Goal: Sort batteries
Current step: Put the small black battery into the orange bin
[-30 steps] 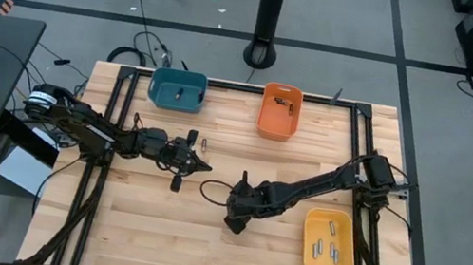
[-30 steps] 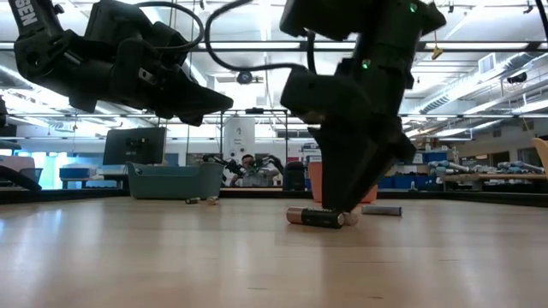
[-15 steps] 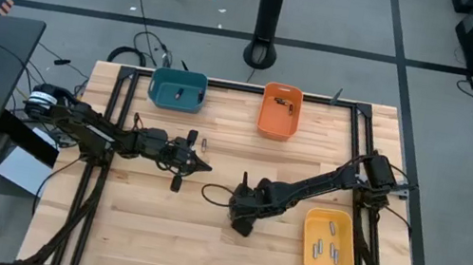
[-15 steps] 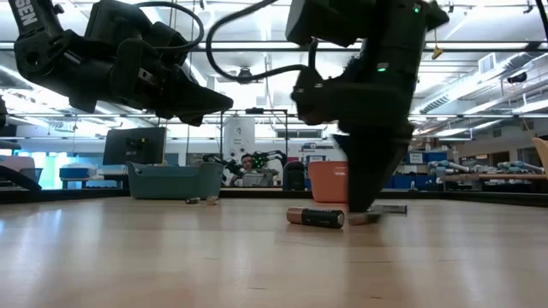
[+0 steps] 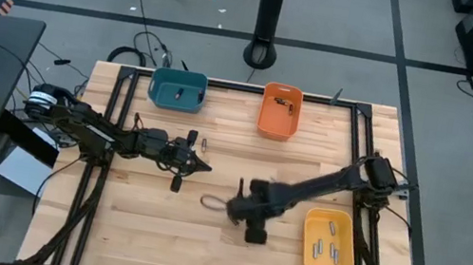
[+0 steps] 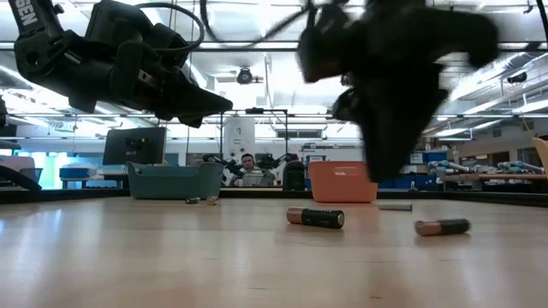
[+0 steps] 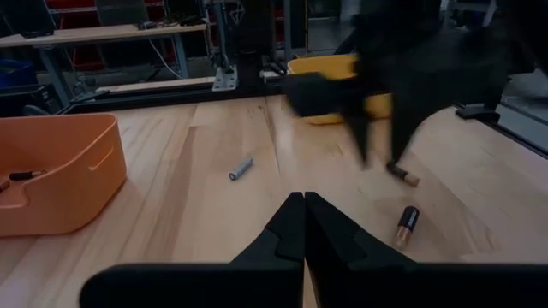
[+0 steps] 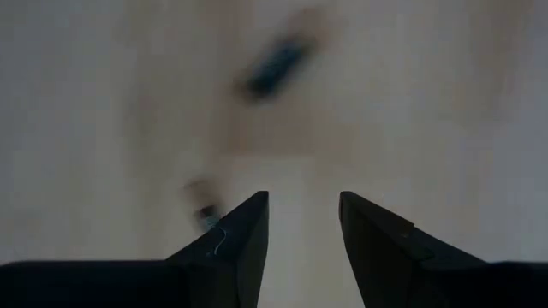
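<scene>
Two dark, copper-ended batteries (image 6: 315, 217) (image 6: 442, 227) lie on their sides on the wooden table, with a thin grey battery (image 6: 394, 206) behind them. My right gripper (image 6: 390, 171) hangs blurred above them, pointing down. In its wrist view the right gripper (image 8: 304, 224) is open with nothing between the fingers, and two blurred batteries (image 8: 274, 64) (image 8: 203, 205) lie below. My left gripper (image 7: 304, 205) is shut and empty, held level above the table's left middle (image 5: 198, 163). It looks out on the grey battery (image 7: 241, 167) and two dark ones (image 7: 407, 224) (image 7: 402, 174).
A teal bin (image 5: 177, 89) and an orange bin (image 5: 280, 111) stand at the far edge, each with batteries inside. A yellow bin (image 5: 329, 244) with several silvery batteries stands near the right. Two tiny batteries (image 5: 205, 144) lie by my left gripper. A person sits beyond the table (image 6: 248, 164).
My right gripper has risen off the table, rolled about its own axis and shifted a little toward the near right. One dark battery that lay at its fingertips now lies apart, farther toward the table's right; the other has stayed where it was.
</scene>
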Available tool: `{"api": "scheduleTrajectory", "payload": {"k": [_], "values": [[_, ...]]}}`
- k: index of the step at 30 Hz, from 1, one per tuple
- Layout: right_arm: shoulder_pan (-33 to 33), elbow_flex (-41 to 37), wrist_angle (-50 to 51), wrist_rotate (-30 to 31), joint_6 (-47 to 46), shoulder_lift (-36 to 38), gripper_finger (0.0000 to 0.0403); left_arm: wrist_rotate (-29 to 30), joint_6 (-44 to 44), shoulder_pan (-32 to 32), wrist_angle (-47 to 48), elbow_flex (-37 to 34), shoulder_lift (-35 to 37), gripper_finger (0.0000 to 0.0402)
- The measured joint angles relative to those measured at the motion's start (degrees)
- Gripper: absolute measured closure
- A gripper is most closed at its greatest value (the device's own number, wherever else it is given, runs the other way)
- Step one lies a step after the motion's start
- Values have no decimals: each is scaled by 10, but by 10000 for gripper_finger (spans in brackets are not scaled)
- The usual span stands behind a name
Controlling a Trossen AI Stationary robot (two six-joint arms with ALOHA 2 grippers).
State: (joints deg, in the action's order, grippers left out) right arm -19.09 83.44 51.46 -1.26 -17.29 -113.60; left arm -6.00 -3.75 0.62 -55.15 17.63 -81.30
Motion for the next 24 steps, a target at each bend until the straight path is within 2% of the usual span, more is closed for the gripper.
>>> {"api": "scheduleTrajectory", "payload": {"k": [5,10,24], "values": [[-76,-11,-11,-21,-10,0,247,0,0,0,5,0,0,392],[-127,-23,-56,20,-50,-6,247,0,0,0,2,0,0,392],[-136,-74,-113,55,-80,-22,248,0,7,0,-7,2,0,392]]}}
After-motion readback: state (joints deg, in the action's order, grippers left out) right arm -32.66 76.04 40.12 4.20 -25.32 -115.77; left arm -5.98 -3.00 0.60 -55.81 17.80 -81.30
